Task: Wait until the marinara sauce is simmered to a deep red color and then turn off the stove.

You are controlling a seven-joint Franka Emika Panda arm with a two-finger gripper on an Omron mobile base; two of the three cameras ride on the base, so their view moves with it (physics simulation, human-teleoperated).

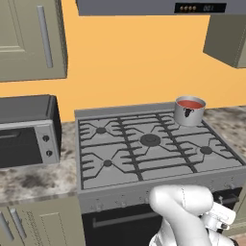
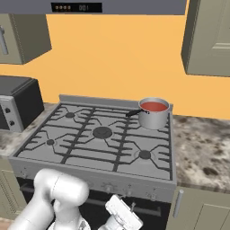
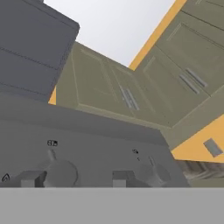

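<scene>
The marinara sauce (image 1: 190, 104) (image 2: 154, 106) is a smooth orange-red disc inside a small steel saucepan (image 1: 189, 115) (image 2: 154, 118) on the back right burner of the stove (image 1: 120, 193) (image 2: 90, 173). My hand hangs low in front of the stove's knob panel, below its right half. In the hand view my gripper (image 3: 76, 178) points up at the panel from below. Its fingertips (image 3: 30, 178) stand apart, open, with one round knob (image 3: 59, 173) between them, nearer the left tip. A second knob (image 3: 154, 173) sits just right of the right fingertip.
A black-and-silver toaster oven (image 1: 26, 132) (image 2: 15, 105) stands on the speckled counter left of the stove. A range hood (image 1: 158, 6) hangs above, with olive wall cabinets (image 1: 29, 38) (image 2: 209, 38) on both sides. The black oven door (image 1: 115, 223) is below the knobs.
</scene>
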